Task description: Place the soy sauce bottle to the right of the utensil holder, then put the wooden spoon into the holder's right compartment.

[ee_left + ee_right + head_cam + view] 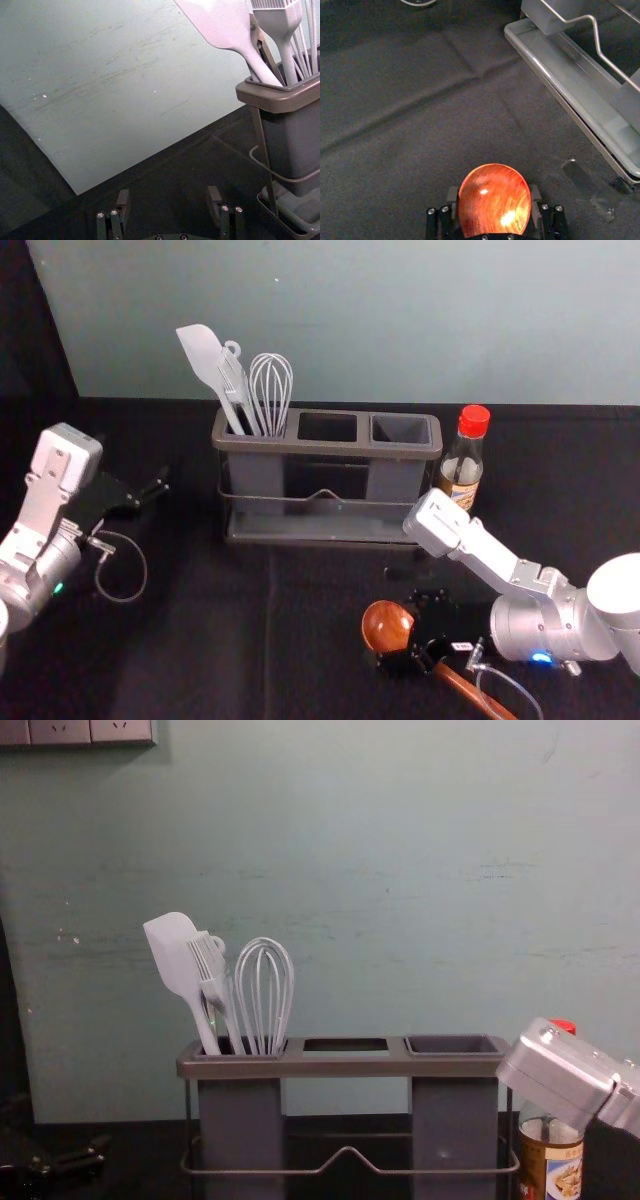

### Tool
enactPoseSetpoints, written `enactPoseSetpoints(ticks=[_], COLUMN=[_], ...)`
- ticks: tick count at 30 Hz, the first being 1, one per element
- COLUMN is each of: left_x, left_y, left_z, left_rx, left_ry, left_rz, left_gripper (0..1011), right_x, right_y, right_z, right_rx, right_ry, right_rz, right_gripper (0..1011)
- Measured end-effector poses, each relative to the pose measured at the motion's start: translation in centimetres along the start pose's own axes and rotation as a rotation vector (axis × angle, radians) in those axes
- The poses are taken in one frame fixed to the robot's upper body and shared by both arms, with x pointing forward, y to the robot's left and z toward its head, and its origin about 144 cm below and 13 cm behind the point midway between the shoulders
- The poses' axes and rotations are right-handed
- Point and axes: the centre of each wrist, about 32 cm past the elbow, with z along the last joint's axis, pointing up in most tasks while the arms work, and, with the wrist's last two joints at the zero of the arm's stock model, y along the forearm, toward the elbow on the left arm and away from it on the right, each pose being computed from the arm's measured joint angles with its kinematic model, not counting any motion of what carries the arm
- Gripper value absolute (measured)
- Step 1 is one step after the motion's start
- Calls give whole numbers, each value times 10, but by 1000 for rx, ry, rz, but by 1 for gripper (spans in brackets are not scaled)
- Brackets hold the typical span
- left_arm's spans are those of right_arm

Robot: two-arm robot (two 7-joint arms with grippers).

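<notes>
- With my right gripper (405, 628) I am closing on the wooden spoon (387, 626) by its bowl, in front of the utensil holder (330, 450); whether it is lifting clear of the table I cannot tell.
- Soy sauce bottle (462, 470) is standing upright just beside the holder's right end, so I am judging the first half done.
- Spoon work is remaining: the right compartment (455, 1130) is waiting without it, and I am needing to raise, turn and lower the spoon there.
- My left gripper (168, 192) is idling off the holder's left end, its fingers standing wide apart with nothing between them.
- From the head, I am seeing the handle running out behind my right gripper; the right wrist view is giving me the bowl with a finger on each side.
- The chest view is adding the bottle's label, partly behind my right arm (560, 1075).
</notes>
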Motion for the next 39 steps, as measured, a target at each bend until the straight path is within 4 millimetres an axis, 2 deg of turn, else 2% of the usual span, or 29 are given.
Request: enactPoseSetpoints(ticks=[2,14,17,26,39], left_x=[0,0,0,0,0], left_y=[0,0,0,0,0], left_z=[0,0,0,0,0], left_rx=[0,0,0,0,0], left_ry=[0,0,0,0,0], left_rz=[0,0,0,0,0], left_gripper=[1005,1005,1005,1005,1005], right_x=[0,0,0,-4,-10], right_y=[0,-1,-7,-46,-66], right_z=[0,0,-1,5,-1], right_rx=[0,2,54,339,548], right_ry=[0,0,-5,-61,-70], right_rz=[0,1,1,-42,-96], right_gripper=[841,840,840,840,840])
